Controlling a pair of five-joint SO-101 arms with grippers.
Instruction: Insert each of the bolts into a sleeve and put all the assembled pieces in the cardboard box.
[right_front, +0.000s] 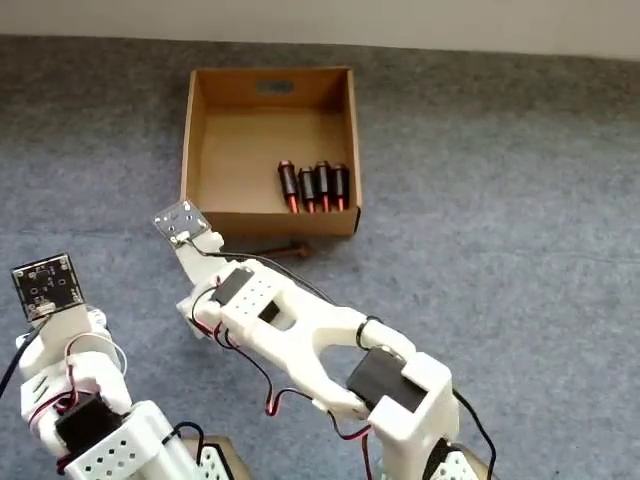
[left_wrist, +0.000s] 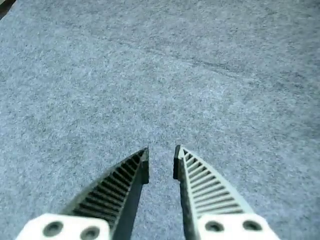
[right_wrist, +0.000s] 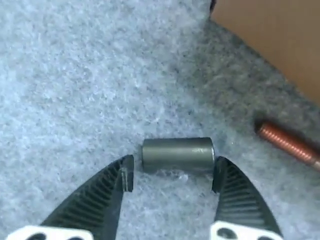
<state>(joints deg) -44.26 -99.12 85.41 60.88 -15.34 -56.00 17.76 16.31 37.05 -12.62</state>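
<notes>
Four assembled pieces (right_front: 315, 187) lie inside the cardboard box (right_front: 268, 222), against its front wall. Outside that wall, the sleeve (right_wrist: 177, 155) lies on the table (right_front: 520, 200) between the spread fingertips of the right end effector (right_wrist: 173, 174). The bolt (right_wrist: 287, 145) rests just beside it, partly cut off. The left end effector (left_wrist: 161, 167), slightly open, hangs over grey felt.

robot lab, grey felt table (right_front: 520, 180)

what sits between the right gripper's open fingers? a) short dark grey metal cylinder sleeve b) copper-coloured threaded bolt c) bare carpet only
a: the short dark grey metal cylinder sleeve lies across the gap of the open right gripper, while the copper-coloured threaded bolt lies apart, outside the fingers.
</notes>
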